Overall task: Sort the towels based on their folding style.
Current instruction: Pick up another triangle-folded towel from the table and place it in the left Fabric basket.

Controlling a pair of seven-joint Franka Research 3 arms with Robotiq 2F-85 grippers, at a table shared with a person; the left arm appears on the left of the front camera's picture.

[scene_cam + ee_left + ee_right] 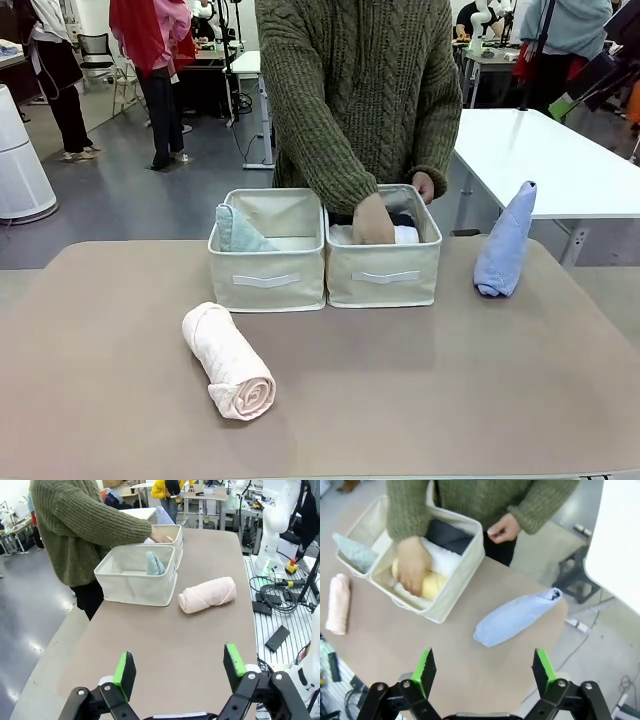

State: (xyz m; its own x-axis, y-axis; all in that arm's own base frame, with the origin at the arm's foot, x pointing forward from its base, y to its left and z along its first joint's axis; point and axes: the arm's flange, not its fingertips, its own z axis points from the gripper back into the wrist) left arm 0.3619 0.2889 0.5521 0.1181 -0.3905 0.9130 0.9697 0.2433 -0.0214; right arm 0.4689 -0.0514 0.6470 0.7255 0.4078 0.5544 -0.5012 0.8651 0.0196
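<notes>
The pale pink rolled towel [228,362] lies on the tabletop [420,400] in front of the left bin [266,280], apart from it. The light blue folded towel [505,240] lies near the tabletop's right edge, to the right of the right bin [385,278] and not touching it. A pale teal folded towel [236,232] leans inside the left bin. The right bin holds a pale yellow towel [432,584], a white towel [442,560] and a dark grey towel [449,534]. One hand [412,565] of the person presses on the yellow one, and the other hand [504,528] hangs beyond the bin's far wall. The bins stand side by side, touching. The left jaws are spread wide and empty above the tabletop, and so are the right jaws.
</notes>
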